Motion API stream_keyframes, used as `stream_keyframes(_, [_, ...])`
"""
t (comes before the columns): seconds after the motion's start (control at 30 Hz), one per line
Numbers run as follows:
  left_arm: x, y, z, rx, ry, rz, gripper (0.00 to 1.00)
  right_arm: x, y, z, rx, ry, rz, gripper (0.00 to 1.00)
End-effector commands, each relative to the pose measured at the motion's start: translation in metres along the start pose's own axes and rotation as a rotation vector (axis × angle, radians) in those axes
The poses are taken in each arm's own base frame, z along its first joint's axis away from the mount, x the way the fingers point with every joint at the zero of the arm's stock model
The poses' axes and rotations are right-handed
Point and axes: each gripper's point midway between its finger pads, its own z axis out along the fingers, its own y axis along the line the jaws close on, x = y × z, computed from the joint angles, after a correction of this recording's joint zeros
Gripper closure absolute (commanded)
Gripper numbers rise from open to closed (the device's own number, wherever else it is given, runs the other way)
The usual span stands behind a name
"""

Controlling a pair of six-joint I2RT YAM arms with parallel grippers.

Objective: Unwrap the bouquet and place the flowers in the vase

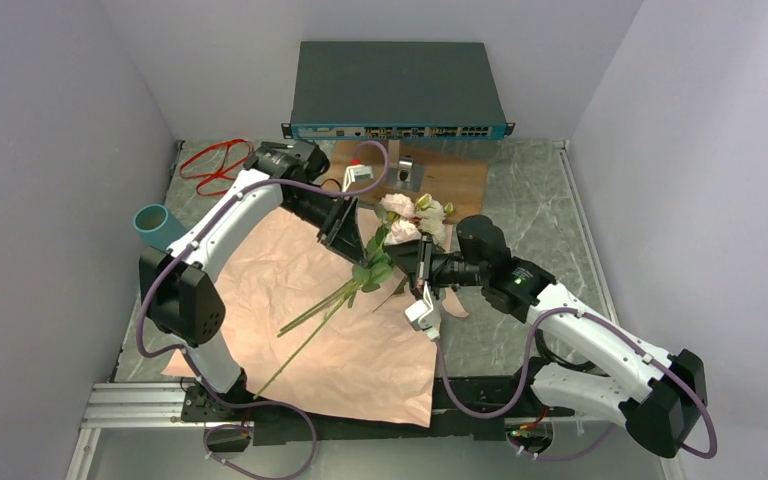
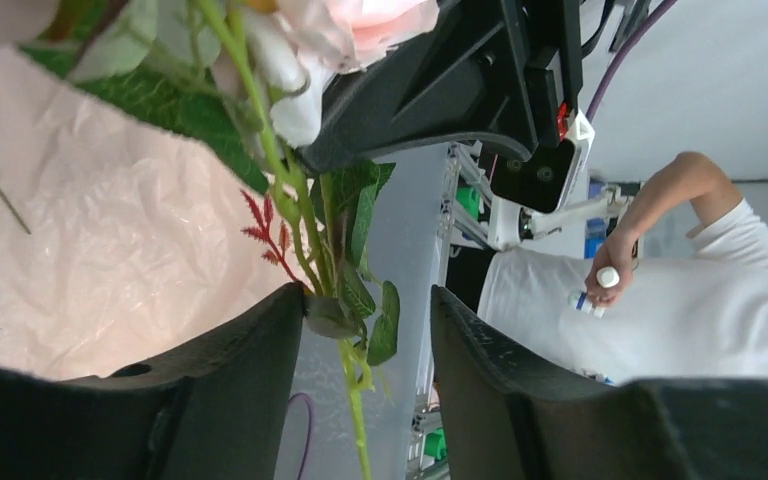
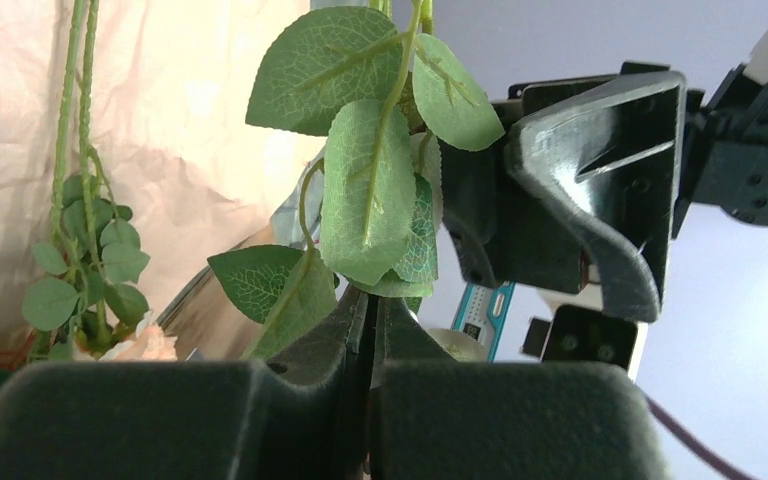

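Pinched shut in the right tool [image 1: 423, 272]: the leafy stems of the flowers [image 1: 400, 218], over crinkled pink paper [image 1: 360, 370] spread on the marbled worktop [image 1: 540, 220]. Long axis slanting, soft pink and cream blooms far-right, thin green stem ends near-left. Left tool [image 1: 345, 235] half wide, straddling the stems just below the blooms. Smooth teal tube vase [image 1: 157, 224] well apart, at left.

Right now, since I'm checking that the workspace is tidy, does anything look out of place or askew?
Only the red ribbon stands out: it lies in a loose tangle at the back left, off the spread pink paper. The vase looks undamaged.
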Motion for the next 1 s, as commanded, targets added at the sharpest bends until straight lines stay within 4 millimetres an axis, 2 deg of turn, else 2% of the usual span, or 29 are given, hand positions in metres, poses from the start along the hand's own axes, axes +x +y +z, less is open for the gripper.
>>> stream_keyframes(0.0, [0.004,-0.019,0.011,0.066,0.026,0.040,0.47,-0.019,-0.021,0.000,0.067,-0.084,-0.082,1.00])
stream_keyframes(0.3, [0.009,-0.015,0.025,0.079,0.055,0.030,0.66,-0.021,-0.028,0.005,0.085,-0.086,-0.078,1.00])
stream_keyframes(0.37, [0.008,-0.014,0.027,0.077,0.053,0.021,0.66,-0.022,-0.030,0.006,0.092,-0.088,-0.080,1.00])
stream_keyframes(0.47, [0.008,-0.010,0.029,0.079,0.051,0.004,0.59,-0.023,-0.033,0.007,0.101,-0.094,-0.084,1.00])
stream_keyframes(0.53, [0.008,-0.007,0.030,0.076,0.050,-0.002,0.60,-0.024,-0.034,0.009,0.101,-0.098,-0.080,1.00])
stream_keyframes(0.67, [0.007,-0.005,0.030,0.061,0.047,0.003,0.80,-0.025,-0.034,0.010,0.104,-0.094,-0.066,1.00])
stream_keyframes(0.7, [0.007,-0.005,0.030,0.056,0.048,0.009,0.84,-0.025,-0.033,0.010,0.104,-0.092,-0.060,0.97])
stream_keyframes(0.83, [0.006,-0.003,0.026,0.020,0.034,0.029,0.91,-0.023,-0.035,0.007,0.115,-0.075,-0.024,0.73])
stream_keyframes(0.97, [-0.008,0.003,0.009,-0.026,-0.035,0.036,0.97,-0.020,-0.031,0.003,0.111,-0.042,0.013,0.50])
